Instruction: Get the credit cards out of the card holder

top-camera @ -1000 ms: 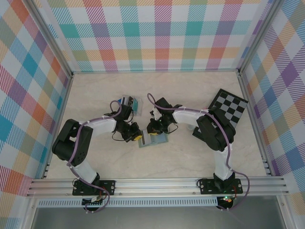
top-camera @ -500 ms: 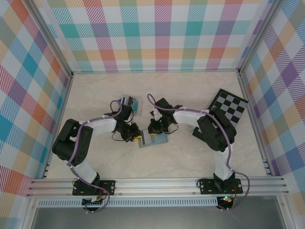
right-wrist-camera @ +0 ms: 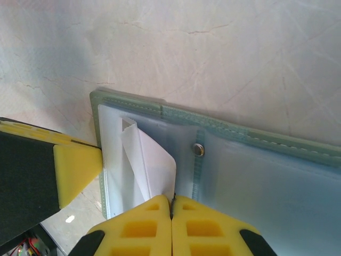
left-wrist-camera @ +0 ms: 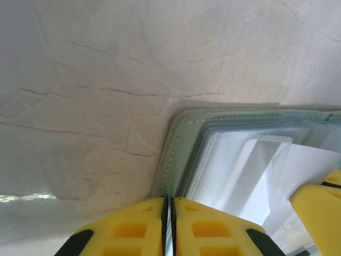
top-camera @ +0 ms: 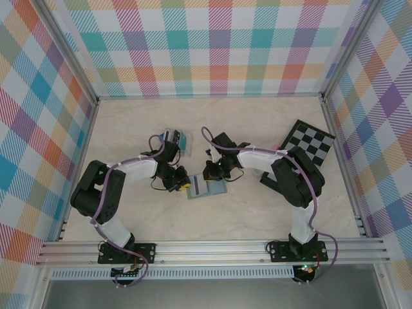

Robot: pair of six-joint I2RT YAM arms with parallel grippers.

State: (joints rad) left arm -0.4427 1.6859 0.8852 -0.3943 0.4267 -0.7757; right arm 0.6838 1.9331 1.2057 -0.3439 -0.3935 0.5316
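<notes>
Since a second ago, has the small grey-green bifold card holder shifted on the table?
No. The card holder keeps its spot relative to the black-and-white checkered board.

From my station I note a black-and-white checkerboard [top-camera: 310, 145] at the right side of the table [top-camera: 257, 219], turned at an angle to the edges. A clear stand [top-camera: 177, 140] of upright cards sits left of centre. The tabletop is pale and marble-veined. Plaid panels [top-camera: 206, 45] enclose three sides, and aluminium rails [top-camera: 212, 248] run along the near edge.

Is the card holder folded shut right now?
No, the card holder lies spread open on the table, its pale inside and metal snap facing up.
</notes>
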